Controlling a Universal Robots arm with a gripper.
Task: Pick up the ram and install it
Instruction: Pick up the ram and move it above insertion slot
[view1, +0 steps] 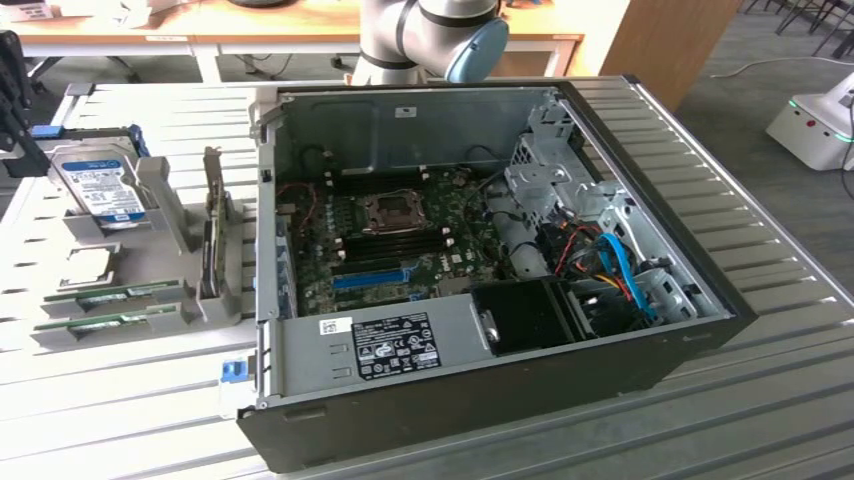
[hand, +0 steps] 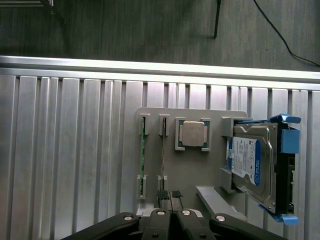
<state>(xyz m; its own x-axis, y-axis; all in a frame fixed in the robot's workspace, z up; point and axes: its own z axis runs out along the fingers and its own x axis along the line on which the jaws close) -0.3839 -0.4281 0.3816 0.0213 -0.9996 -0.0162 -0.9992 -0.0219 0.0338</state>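
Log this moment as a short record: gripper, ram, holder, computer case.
gripper: jaws shut, nothing seen between them, over the holder near one end of the ram sticks
ram sticks: two, on edge in the holder's slots, neither lifted
holder: grey, on the slatted table; also carries a hard drive and a square chip
computer case: side open, motherboard exposed

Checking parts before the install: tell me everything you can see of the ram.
One ram stick and a second ram stick stand on edge, apart, ends held in slotted brackets of a grey holder on the slatted table, at the exterior view's left of the computer case. Both are long, thin green boards. Nothing grips them; the shut claw hovers near one stick's end.
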